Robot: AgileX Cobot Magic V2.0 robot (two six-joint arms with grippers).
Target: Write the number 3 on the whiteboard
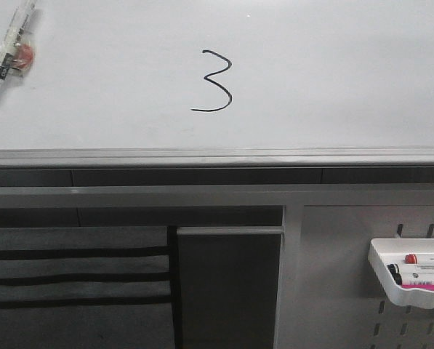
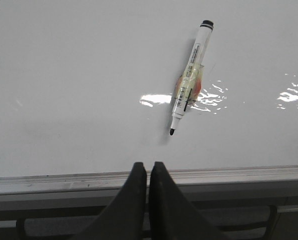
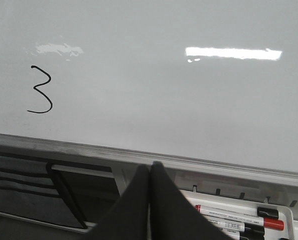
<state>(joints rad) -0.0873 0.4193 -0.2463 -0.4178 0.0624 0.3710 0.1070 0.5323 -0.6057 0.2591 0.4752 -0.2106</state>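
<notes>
Front view: I see the number 3 [image 1: 213, 81], thin and black, mid-way across the glossy whiteboard [image 1: 333, 73]; a marker [image 1: 7, 51] sits far left, a white tray [image 1: 409, 280] of markers lower right; left wrist: left gripper [image 2: 149, 170] pressed closed, empty, below that marker [image 2: 188, 80]; right wrist: right gripper [image 3: 149, 172] closed, empty, near the tray [image 3: 288, 217].

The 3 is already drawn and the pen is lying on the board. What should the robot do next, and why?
Probably nothing more than hold both arms back. The number 3 looks complete on the whiteboard, the marker lies on it untouched, and the left gripper and right gripper are both shut and empty, below the board's rail. If anything, the uncapped marker could later go to the white tray.
</notes>
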